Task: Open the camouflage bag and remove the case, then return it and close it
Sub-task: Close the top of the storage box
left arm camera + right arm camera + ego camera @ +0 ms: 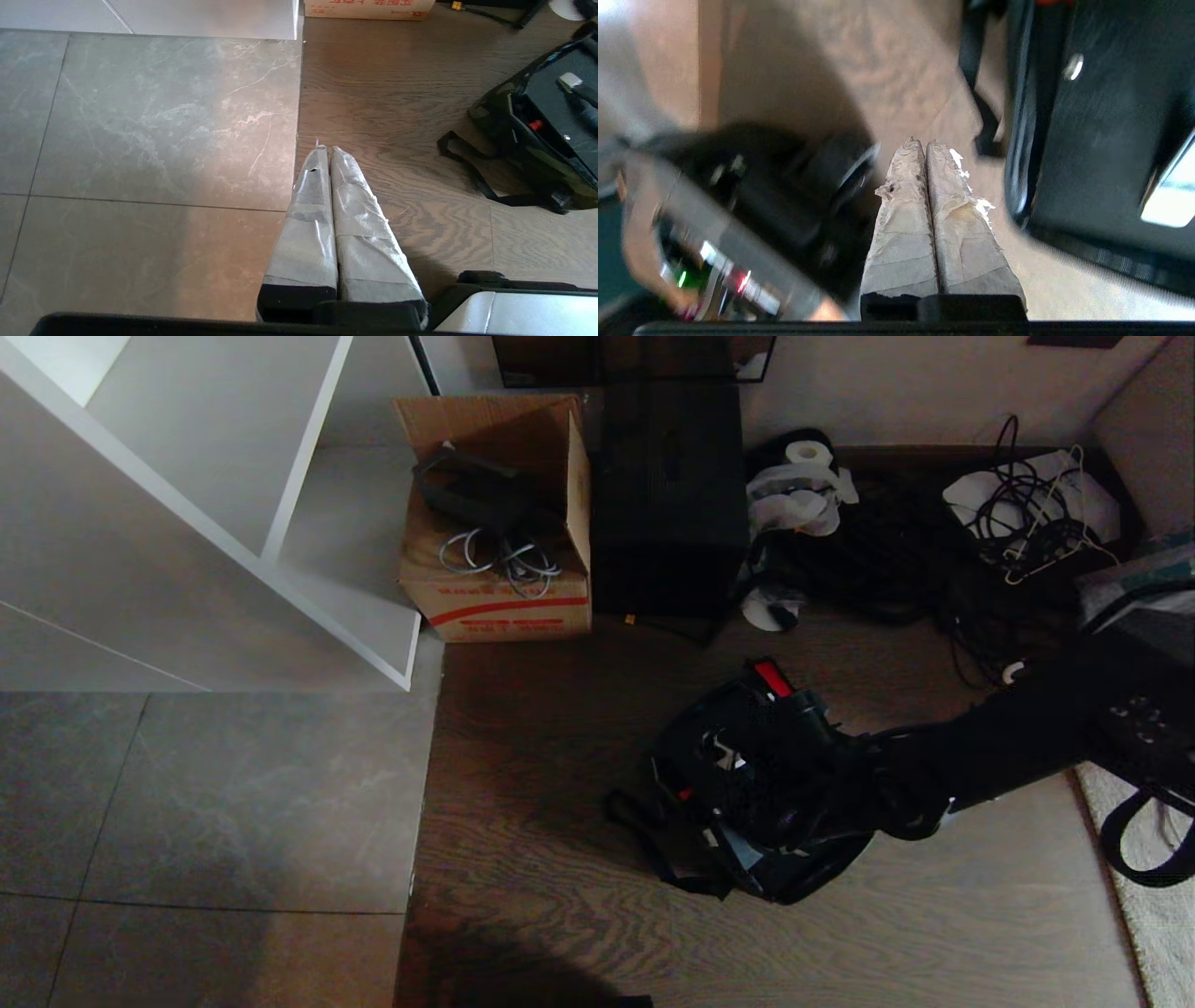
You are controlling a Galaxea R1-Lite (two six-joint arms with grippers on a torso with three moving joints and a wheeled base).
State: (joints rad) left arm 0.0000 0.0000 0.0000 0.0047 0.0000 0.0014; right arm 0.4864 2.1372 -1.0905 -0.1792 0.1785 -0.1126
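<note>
Left gripper (331, 151) is parked over the floor seam, jaws closed on nothing, well apart from the bag (537, 135). The bag (747, 784) lies on the wood floor, centre-right — its long axis runs diagonally. Right gripper (924, 144) is nearer: jaws closed and empty, the bag (1101, 121) just beside them. Contact cannot be told — the arm hides the bag's right side in the head view; no case is made out.

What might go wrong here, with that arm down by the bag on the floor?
1. The right pincer is shut on nothing beside the camouflage bag, so it may have missed its grip.
2. The bag's loose strap trails across the wood floor and could snag the arm.
3. The tangled cables lie close behind; a wide swing might catch them.
</note>
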